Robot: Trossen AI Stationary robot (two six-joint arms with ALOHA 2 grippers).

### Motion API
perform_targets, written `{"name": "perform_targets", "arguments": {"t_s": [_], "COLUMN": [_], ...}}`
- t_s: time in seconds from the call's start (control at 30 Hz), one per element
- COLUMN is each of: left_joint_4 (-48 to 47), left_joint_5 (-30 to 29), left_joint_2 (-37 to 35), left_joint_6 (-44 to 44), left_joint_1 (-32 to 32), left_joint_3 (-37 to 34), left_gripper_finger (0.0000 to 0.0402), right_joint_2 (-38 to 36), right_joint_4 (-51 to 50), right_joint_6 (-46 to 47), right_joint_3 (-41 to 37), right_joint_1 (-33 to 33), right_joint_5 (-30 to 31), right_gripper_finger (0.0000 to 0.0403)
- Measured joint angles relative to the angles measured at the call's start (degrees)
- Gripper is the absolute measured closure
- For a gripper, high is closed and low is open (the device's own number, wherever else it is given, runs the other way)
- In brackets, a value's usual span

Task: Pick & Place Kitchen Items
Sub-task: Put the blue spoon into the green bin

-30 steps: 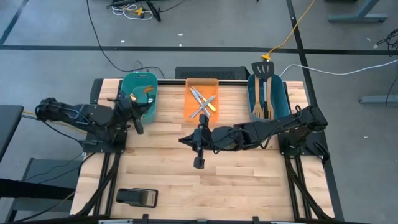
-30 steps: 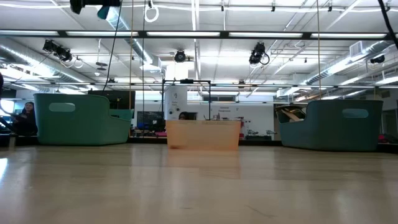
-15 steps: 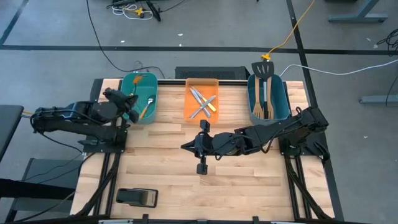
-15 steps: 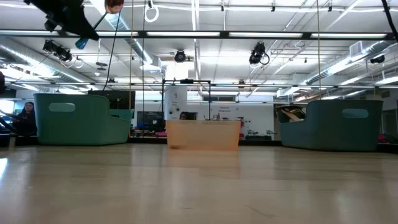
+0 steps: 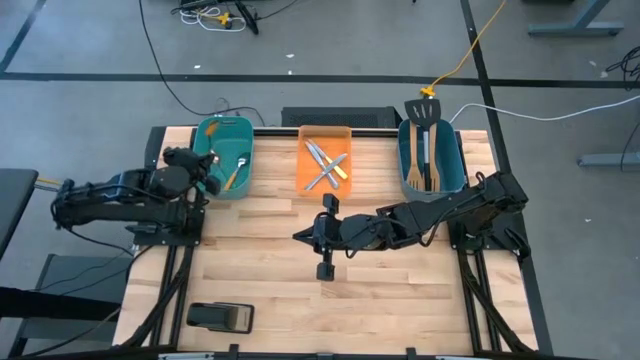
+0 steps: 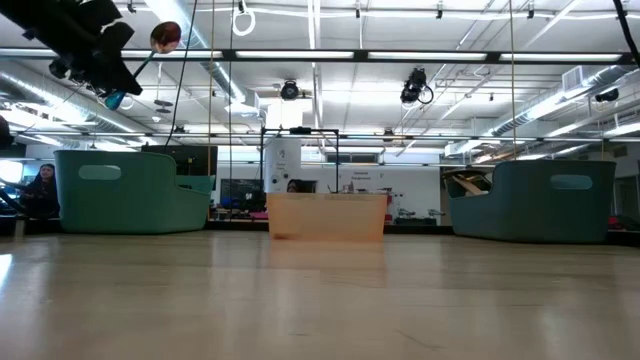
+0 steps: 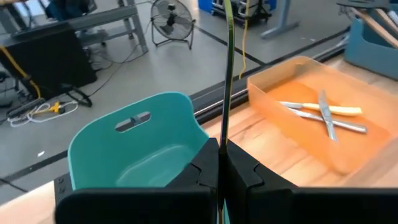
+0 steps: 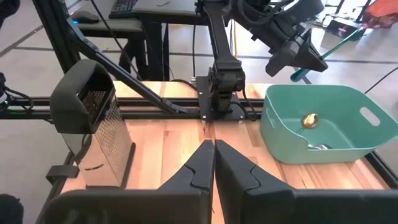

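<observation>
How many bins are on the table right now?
3, all along the far edge: a teal bin in front of the left arm, an orange bin in the middle, and another teal bin in front of the right arm. None looks hidden.

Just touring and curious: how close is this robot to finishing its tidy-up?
Looks nearly done. Silver cutlery lies in the orange plastic bin, wooden spatulas in the right teal bin. The left gripper holds a teal-handled spoon by the left teal bin; that remains. Right gripper hangs empty.
</observation>
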Motion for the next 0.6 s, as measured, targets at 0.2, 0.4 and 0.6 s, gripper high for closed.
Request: {"name": "perform_targets", "arguments": {"t_s": [0.2,0.4,0.6], "left_joint_4": [0.7,0.49,0.47], "left_joint_5": [0.09,0.84,1.37], "left_joint_2": [-0.39,-0.34,-0.33], "left_joint_6": [-2.21,-5.71,-8.23], "left_joint_1": [2.71,6.02,9.27], "left_joint_3": [-2.03,-4.34,-7.2], "left_gripper_finger": [0.0395,0.0395,0.0395], "right_joint_2": [0.0,0.0,0.02], "right_joint_4": [-0.15,-0.2,-0.22], "right_joint_6": [0.07,0.07,0.07], "right_joint_3": [0.0,0.0,0.0], "right_joint_1": [0.0,0.0,0.0], "right_joint_5": [0.0,-0.02,0.0], "right_gripper_finger": [0.0382,0.0382,0.0382]}}
